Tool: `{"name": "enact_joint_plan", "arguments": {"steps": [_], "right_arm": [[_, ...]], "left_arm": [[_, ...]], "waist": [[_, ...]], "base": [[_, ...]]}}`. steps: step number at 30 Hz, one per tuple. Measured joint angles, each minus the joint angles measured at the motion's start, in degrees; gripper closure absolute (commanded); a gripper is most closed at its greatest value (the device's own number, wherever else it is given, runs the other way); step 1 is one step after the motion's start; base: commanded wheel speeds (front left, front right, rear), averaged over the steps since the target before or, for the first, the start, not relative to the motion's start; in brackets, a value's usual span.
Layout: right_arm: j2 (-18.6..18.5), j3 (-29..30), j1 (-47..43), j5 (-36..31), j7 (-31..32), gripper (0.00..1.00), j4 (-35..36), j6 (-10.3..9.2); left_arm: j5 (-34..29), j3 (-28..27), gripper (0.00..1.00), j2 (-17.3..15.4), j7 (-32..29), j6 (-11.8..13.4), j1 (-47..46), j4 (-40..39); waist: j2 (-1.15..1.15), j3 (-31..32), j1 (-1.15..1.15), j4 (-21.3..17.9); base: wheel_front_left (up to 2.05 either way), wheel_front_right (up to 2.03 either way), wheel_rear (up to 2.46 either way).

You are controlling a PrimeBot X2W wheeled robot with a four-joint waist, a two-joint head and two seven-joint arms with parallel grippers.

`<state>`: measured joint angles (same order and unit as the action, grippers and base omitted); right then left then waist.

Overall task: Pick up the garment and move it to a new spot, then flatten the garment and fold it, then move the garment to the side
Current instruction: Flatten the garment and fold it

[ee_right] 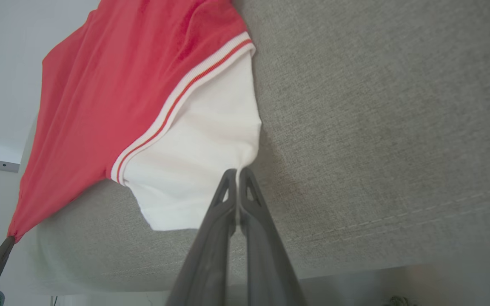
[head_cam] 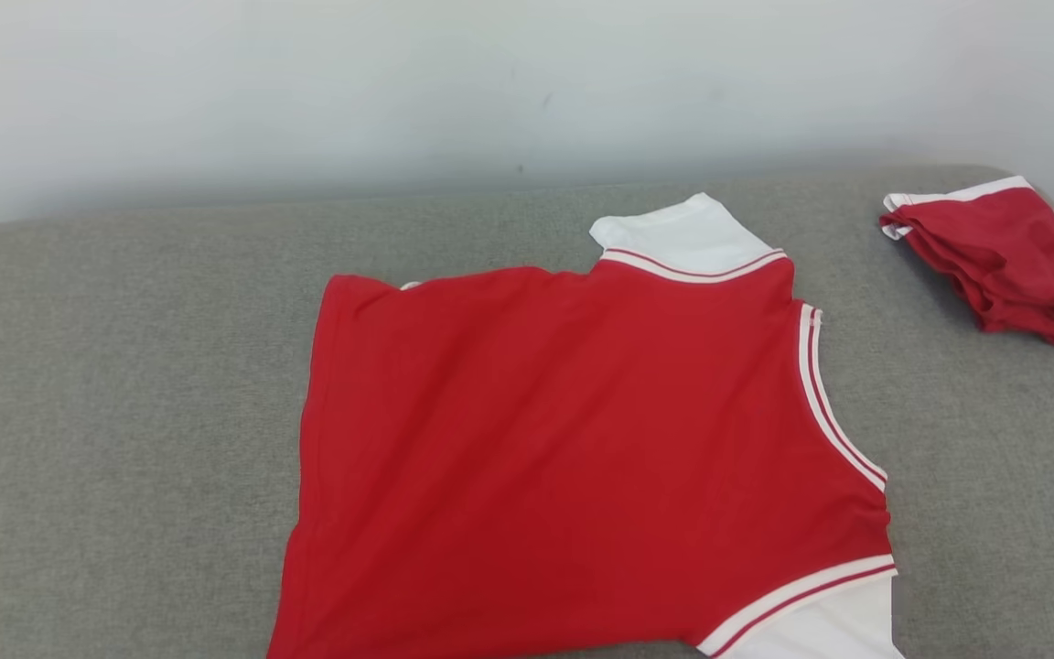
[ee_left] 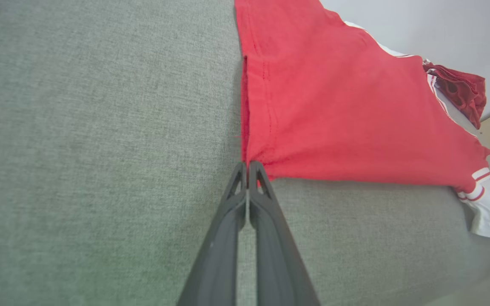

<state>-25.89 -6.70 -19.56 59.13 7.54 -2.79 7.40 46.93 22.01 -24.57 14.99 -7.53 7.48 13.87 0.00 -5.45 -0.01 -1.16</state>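
The garment [head_cam: 573, 448] is a red shirt with white, red-striped sleeves, spread flat on the grey cushioned surface [head_cam: 106, 412]. In the left wrist view my left gripper [ee_left: 247, 166] is shut on the red hem corner of the garment [ee_left: 334, 110]. In the right wrist view my right gripper [ee_right: 237, 173] is shut on the edge of the garment's white sleeve [ee_right: 198, 161]. At the lower left of that view the left gripper [ee_right: 7, 242] pinches the far red corner.
A second red garment [head_cam: 1007, 261] with white trim lies crumpled at the far right of the cushion, near its edge. A pale wall [head_cam: 490, 82] runs behind the cushion. The cushion's front edge drops off close to both grippers.
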Motion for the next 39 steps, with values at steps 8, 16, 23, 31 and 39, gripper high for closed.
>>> {"name": "enact_joint_plan", "arguments": {"steps": [8, 16, 23, 31, 39], "right_arm": [[-1.08, -2.13, -2.81, 3.45, 2.0, 1.0, 4.8, -0.01], [-1.11, -0.75, 1.57, 4.42, -0.25, 1.0, 7.05, -0.01], [-2.19, 0.88, 9.36, 2.25, 1.27, 1.0, 5.03, -0.01], [0.29, 2.66, 25.35, -1.31, 7.66, 1.0, -3.23, 0.0], [2.76, 0.26, 40.86, -6.59, 11.09, 1.0, -16.39, 0.0]], "left_arm": [[-1.6, 0.89, 1.0, 0.03, 0.03, 0.0, 0.2, 0.64], [-4.09, -0.93, 1.0, -0.66, 0.03, 0.0, -1.53, -2.02], [-5.61, 1.27, 1.0, -3.21, -0.26, 0.01, -6.55, -3.11], [-5.02, 6.0, 1.0, -6.0, -2.8, 0.01, -16.4, -1.07], [-2.0, 13.34, 1.0, -6.65, -3.49, 0.01, -27.39, 5.65]], "waist": [[0.0, 0.25, 0.01, -0.37], [0.0, -0.58, 0.01, -1.33], [0.0, -1.29, 0.01, -0.59], [0.0, -2.96, 0.01, 0.22], [0.01, -5.31, 0.02, 0.77]], "base": [[0.0, 0.0, 0.0], [0.0, 0.0, 0.0], [0.0, 0.0, 0.0], [0.0, 0.0, 0.0], [0.0, 0.0, 0.0]]}}
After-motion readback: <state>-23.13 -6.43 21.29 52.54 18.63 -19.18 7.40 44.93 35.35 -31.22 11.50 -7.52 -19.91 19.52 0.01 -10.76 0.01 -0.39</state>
